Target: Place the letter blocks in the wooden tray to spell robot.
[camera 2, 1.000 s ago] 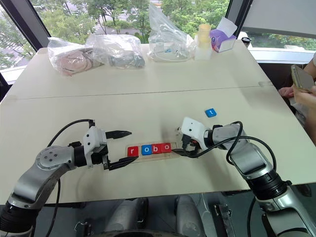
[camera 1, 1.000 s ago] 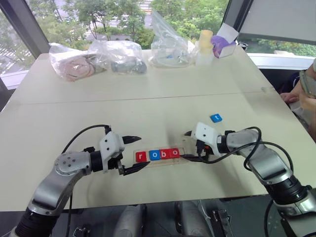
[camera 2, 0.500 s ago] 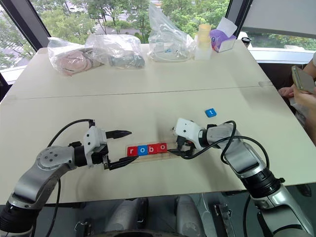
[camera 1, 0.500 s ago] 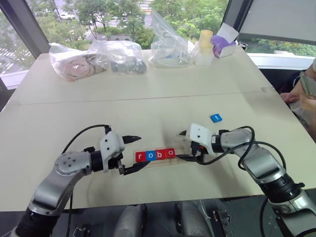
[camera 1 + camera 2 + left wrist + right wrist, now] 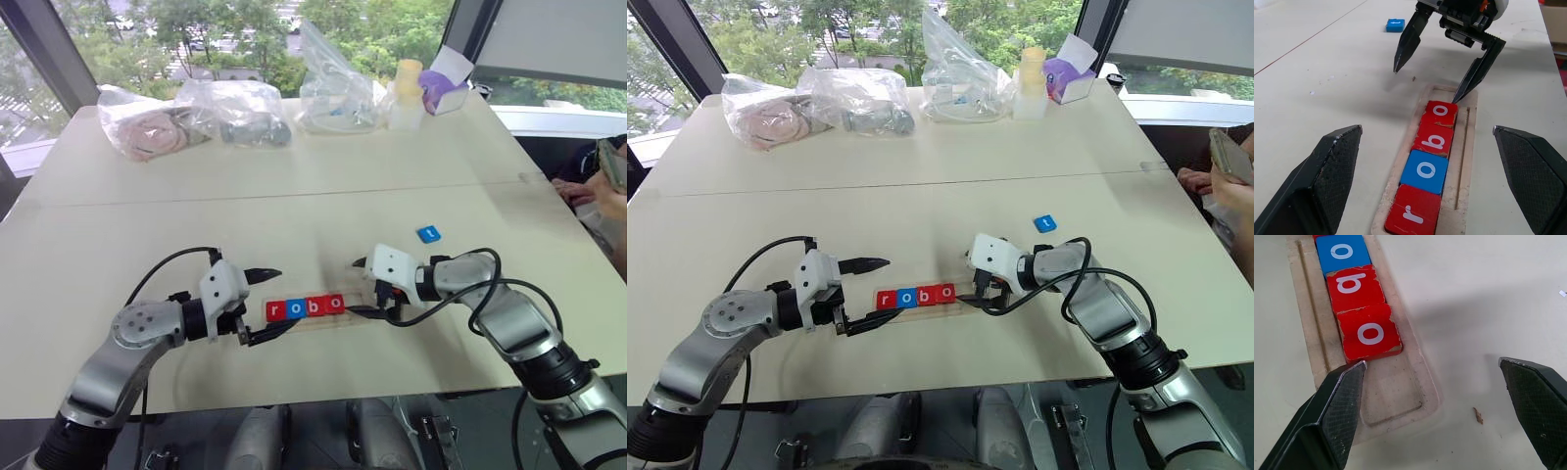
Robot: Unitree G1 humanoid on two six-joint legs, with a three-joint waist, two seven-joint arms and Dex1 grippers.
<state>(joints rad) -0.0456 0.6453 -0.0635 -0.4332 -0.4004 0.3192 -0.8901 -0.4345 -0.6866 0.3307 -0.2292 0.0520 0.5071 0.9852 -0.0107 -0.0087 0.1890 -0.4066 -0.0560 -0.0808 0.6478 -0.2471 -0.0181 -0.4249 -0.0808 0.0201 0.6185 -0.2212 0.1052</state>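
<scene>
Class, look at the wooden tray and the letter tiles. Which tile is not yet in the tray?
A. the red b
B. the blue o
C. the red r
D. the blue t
D: the blue t lies alone on the table, beyond the right gripper, while the wooden tray holds r, o, b, o with its end slot empty.

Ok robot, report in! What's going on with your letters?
Both pincers open, left and right, flanking the wooden tray. Four letter blocks seated: r, o, b, o. Blue t loose on table. Nothing blocking.
</scene>
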